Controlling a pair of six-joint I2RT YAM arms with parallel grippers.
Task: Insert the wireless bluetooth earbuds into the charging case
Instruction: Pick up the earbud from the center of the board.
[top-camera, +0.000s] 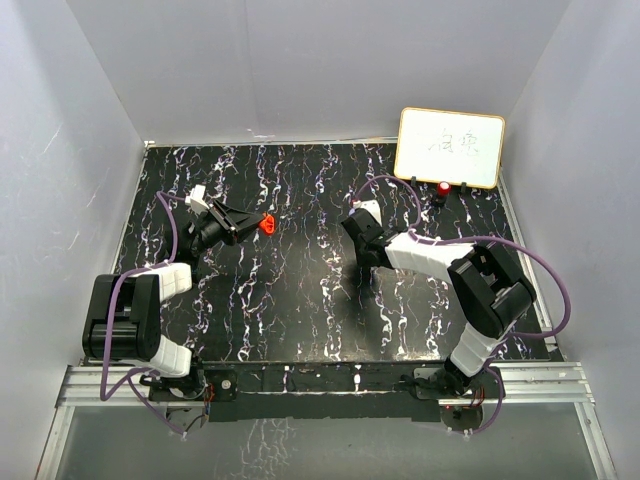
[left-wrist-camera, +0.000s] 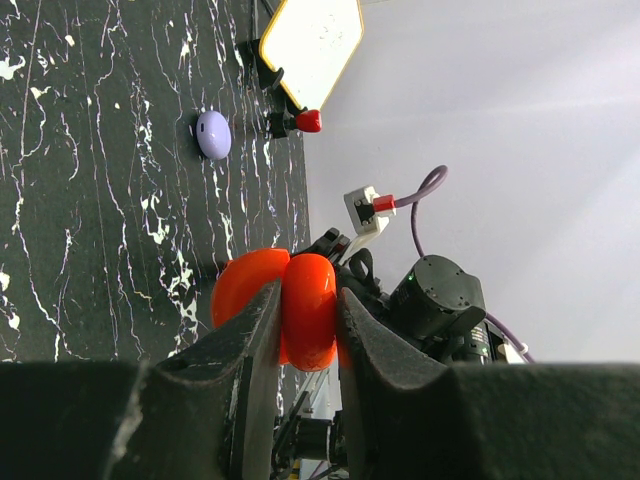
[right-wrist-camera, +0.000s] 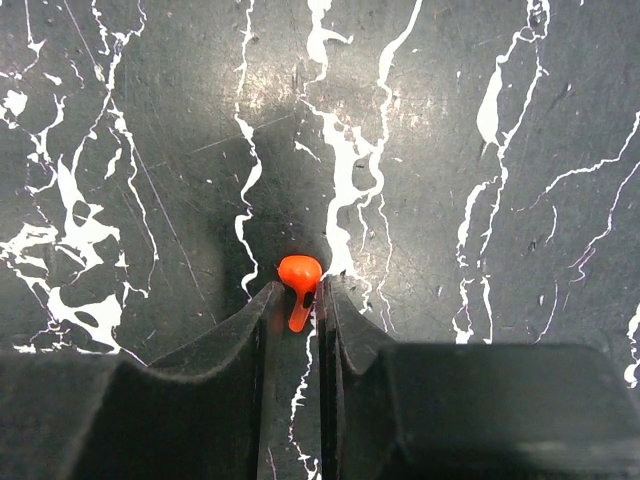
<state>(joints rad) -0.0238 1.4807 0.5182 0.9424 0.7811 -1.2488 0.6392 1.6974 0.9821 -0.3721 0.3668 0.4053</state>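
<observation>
My left gripper (top-camera: 252, 224) (left-wrist-camera: 308, 292) is shut on a red round charging case (top-camera: 267, 223) (left-wrist-camera: 312, 325), held off the table at the left with its two halves swung apart. My right gripper (top-camera: 357, 226) (right-wrist-camera: 297, 295) points down at the marbled table in the middle right. It is still slightly open around a tiny red earbud (right-wrist-camera: 299, 273), whose stem sits between the fingertips and whose head pokes out past them. I cannot tell whether the earbud still touches the table. In the top view the earbud is hidden under the right gripper.
A lavender round case (left-wrist-camera: 213, 134) lies on the black marbled table (top-camera: 300, 300) toward the back right. A small whiteboard (top-camera: 450, 147) stands at the back right corner with a small red knob (top-camera: 443, 188) at its foot. White walls enclose the table.
</observation>
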